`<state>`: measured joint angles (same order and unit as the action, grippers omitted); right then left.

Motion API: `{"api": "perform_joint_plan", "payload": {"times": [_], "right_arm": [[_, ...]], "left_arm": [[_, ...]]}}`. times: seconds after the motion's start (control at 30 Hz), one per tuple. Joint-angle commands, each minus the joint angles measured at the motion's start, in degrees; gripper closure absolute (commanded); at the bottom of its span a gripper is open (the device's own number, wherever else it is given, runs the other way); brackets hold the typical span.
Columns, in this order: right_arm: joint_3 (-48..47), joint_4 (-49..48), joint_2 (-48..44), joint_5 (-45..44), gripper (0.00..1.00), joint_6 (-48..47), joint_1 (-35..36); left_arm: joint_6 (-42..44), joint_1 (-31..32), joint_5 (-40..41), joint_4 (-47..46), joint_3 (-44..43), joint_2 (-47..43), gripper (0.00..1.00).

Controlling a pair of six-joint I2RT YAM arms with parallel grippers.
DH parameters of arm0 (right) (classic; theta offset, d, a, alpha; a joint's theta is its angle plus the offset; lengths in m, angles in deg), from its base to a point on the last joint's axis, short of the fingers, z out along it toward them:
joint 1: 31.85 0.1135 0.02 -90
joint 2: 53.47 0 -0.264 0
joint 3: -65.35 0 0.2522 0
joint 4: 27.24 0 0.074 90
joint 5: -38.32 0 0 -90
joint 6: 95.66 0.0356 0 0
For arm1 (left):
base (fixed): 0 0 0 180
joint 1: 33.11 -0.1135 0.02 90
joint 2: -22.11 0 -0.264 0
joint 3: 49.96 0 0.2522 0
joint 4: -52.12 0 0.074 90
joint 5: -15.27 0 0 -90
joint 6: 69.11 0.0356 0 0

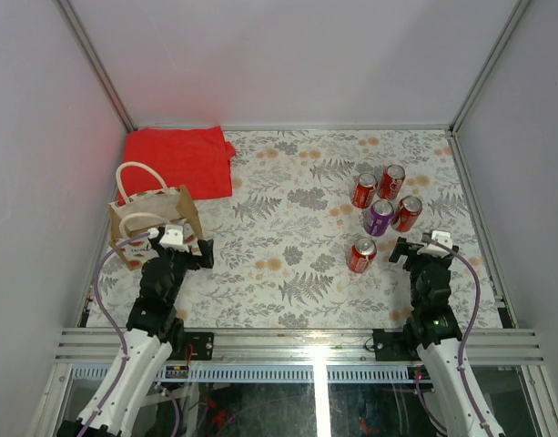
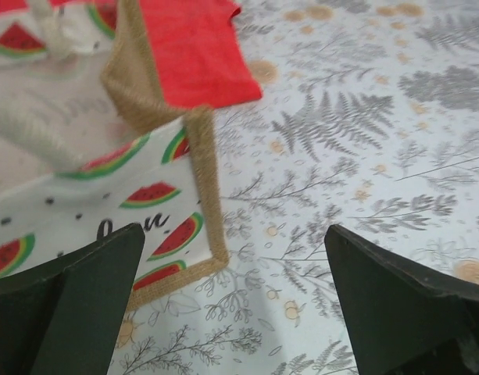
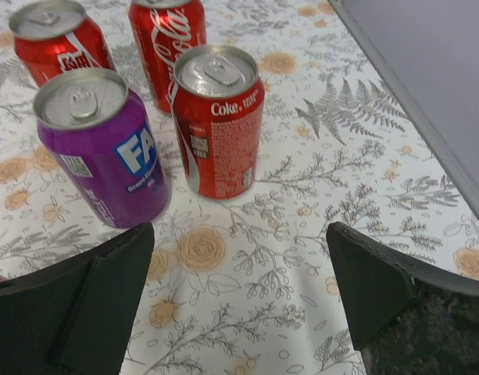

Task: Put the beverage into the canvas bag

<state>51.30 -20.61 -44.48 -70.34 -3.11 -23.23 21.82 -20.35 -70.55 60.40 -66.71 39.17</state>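
Several beverage cans stand at the right of the table: a purple Fanta can (image 1: 380, 217) (image 3: 106, 148) among red Coke cans (image 1: 407, 213) (image 3: 218, 117), and one red can (image 1: 361, 255) nearer the arms. My right gripper (image 1: 424, 246) (image 3: 239, 230) is open, low over the cloth just short of the purple and red cans, holding nothing. The canvas bag (image 1: 156, 223) (image 2: 83, 195) stands upright at the left, tan with cream handles and a watermelon print. My left gripper (image 1: 189, 251) (image 2: 233, 234) is open and empty beside the bag's near right corner.
A folded red cloth (image 1: 180, 161) (image 2: 196, 55) lies behind the bag at the back left. Grey walls with metal rails (image 1: 479, 209) enclose the floral tablecloth (image 1: 288, 228) on three sides. A metal rail (image 1: 306, 344) runs along the near edge.
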Motion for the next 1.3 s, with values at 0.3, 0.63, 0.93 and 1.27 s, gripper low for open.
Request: {"api": "perform_joint_plan", "payload": {"times": [0.3, 0.63, 0.93, 1.27], "right_arm": [[-10.51, 7.19, -5.64, -12.99, 0.01, 2.5, 0.32], [-36.14, 27.06, 26.29, -6.57, 0.01, 13.24, 0.31], [-46.66, 36.15, 35.65, -0.32, 0.05, 15.62, 0.33], [-44.04, 41.59, 26.56, -1.3, 0.12, 15.3, 0.3]], "left_arm": [[-0.82, -0.28, -17.33, 18.53, -33.96, 3.54, 0.0], [0.59, -2.47, -9.2, 47.65, -76.97, 37.92, 0.0], [-3.22, -26.68, -24.37, 59.61, -91.58, 51.75, 0.11], [6.36, -46.18, -28.55, 68.88, -91.08, 60.5, 0.12]]}}
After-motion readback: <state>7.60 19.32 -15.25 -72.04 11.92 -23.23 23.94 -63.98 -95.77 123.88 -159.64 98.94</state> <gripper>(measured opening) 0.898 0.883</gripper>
